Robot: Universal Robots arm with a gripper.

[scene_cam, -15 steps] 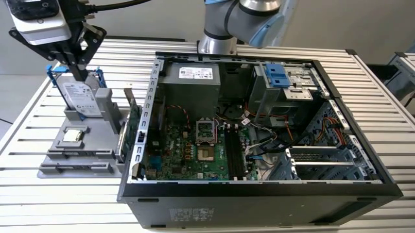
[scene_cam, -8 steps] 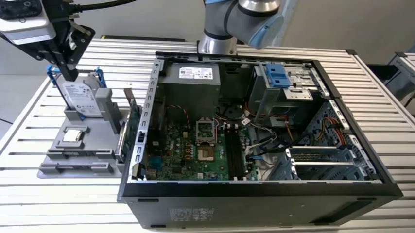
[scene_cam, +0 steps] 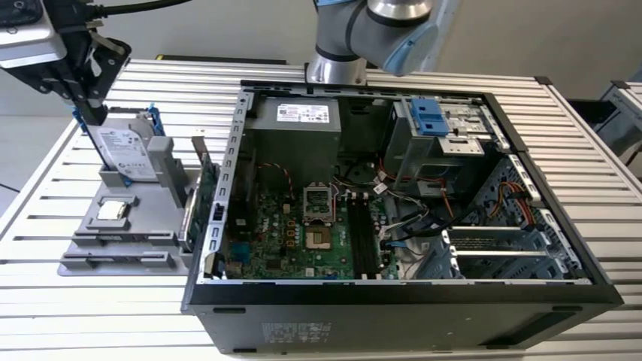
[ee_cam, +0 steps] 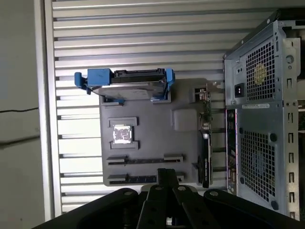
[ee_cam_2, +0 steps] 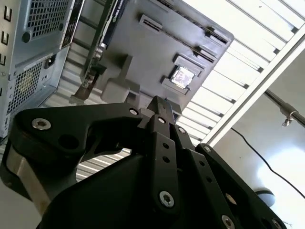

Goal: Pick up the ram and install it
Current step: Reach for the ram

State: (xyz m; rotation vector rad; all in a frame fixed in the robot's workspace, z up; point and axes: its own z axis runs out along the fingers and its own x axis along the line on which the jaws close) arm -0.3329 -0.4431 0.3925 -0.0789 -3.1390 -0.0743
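The ram (ee_cam: 144, 161) shows as a thin dark strip standing edge-on in a slot of the grey fixture (ee_cam: 186, 143). A second similar dark strip (ee_cam: 136, 179) lies in the slot beside it, partly behind my fingers. My gripper (ee_cam: 164, 175) hangs well above the fixture, its black fingers pressed together with nothing between them. In the exterior view the gripper (scene_cam: 92, 113) is at the far left, over the fixture (scene_cam: 150, 226). The second wrist view shows the gripper (ee_cam_2: 159, 104) shut, with the fixture (ee_cam_2: 143, 62) beyond it.
On the fixture stand a silver hard drive in a blue frame (scene_cam: 128, 154), a processor chip (scene_cam: 113, 210) and a green expansion card (scene_cam: 206, 192). The open computer case (scene_cam: 401, 301) lies to the exterior view's right, black memory slots (scene_cam: 363, 237) on its motherboard. All rest on a slatted metal table (scene_cam: 30, 278).
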